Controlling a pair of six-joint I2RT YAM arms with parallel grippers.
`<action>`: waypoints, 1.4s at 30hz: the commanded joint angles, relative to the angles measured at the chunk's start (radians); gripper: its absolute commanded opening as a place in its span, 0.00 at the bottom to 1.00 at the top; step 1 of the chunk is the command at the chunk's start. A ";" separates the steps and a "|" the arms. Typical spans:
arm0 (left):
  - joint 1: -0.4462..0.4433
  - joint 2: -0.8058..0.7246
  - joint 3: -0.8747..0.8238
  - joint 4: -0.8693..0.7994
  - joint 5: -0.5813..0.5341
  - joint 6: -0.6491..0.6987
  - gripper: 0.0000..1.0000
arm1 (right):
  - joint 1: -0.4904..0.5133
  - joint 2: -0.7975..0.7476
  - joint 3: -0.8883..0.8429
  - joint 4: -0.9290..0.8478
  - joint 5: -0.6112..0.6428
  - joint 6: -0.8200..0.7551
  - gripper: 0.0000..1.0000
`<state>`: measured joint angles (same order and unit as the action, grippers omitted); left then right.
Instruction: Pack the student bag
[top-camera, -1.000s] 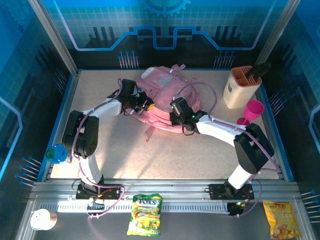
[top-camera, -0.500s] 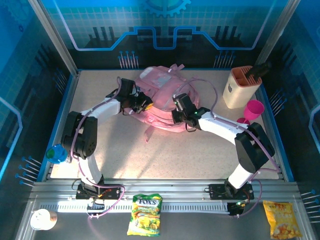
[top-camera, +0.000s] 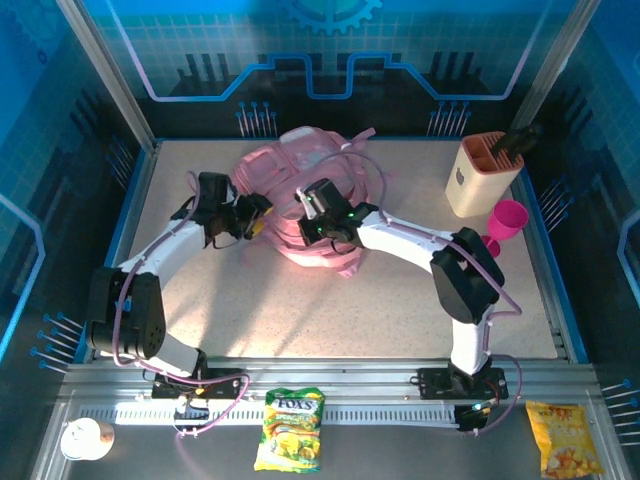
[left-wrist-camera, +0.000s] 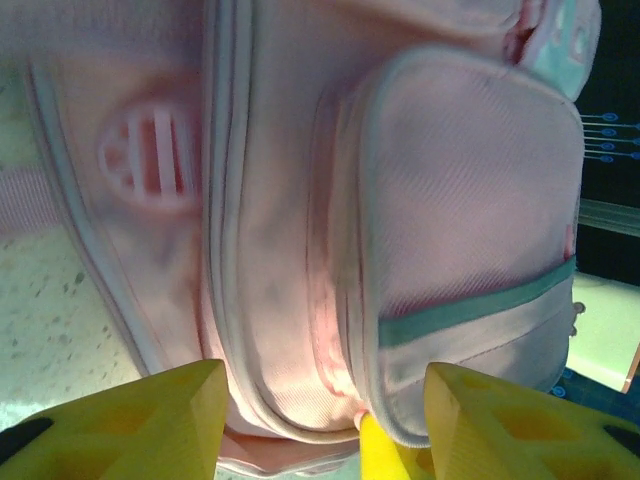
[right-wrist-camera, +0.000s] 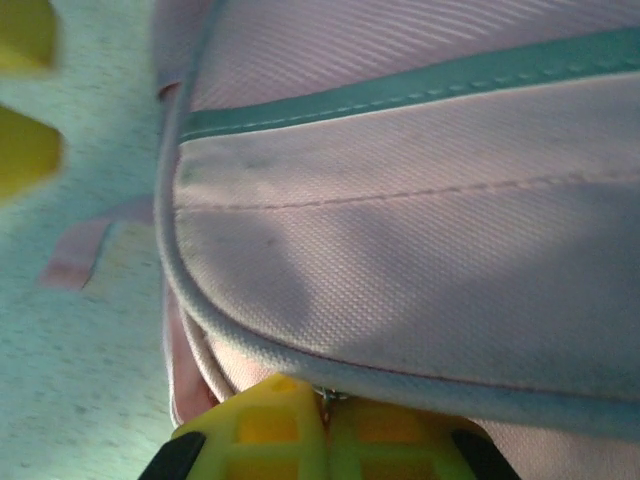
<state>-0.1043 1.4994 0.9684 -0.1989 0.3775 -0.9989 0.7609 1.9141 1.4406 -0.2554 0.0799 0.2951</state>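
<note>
The student bag (top-camera: 300, 180), pink with pale trim, lies at the back middle of the table. In the left wrist view its front pocket with a teal stripe (left-wrist-camera: 460, 230) faces me. My left gripper (top-camera: 256, 222) stands open just left of the bag, its yellow fingers (left-wrist-camera: 150, 420) apart and holding nothing. My right gripper (top-camera: 308, 218) is pressed against the bag's near side. Its fingers (right-wrist-camera: 270, 430) are shut on a small metal zip pull (right-wrist-camera: 325, 396) under the pale piping of the bag (right-wrist-camera: 400, 250).
A beige holder (top-camera: 483, 175) and a pink cup (top-camera: 505, 222) stand at the back right. Snack packets (top-camera: 290, 428) (top-camera: 563, 436) and a white cup (top-camera: 82, 438) lie in front of the rail. A blue-capped item (top-camera: 115, 305) sits at the left edge.
My left gripper has opened, let go of the bag and drawn back to the left. The right gripper has closed and moved left, and the bag has shifted left with it.
</note>
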 joint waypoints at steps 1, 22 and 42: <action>0.009 -0.039 -0.042 0.049 -0.004 -0.082 0.54 | 0.035 0.042 0.078 0.034 -0.101 0.019 0.07; 0.009 0.044 -0.050 0.204 0.050 -0.183 0.12 | 0.060 0.049 0.075 -0.035 -0.018 0.053 0.02; 0.022 0.056 -0.009 0.147 0.059 -0.107 0.00 | -0.159 -0.117 -0.126 -0.074 0.056 0.106 0.07</action>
<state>-0.1055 1.5394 0.9142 -0.0563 0.4496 -1.1366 0.6140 1.7954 1.2842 -0.2607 0.1814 0.4377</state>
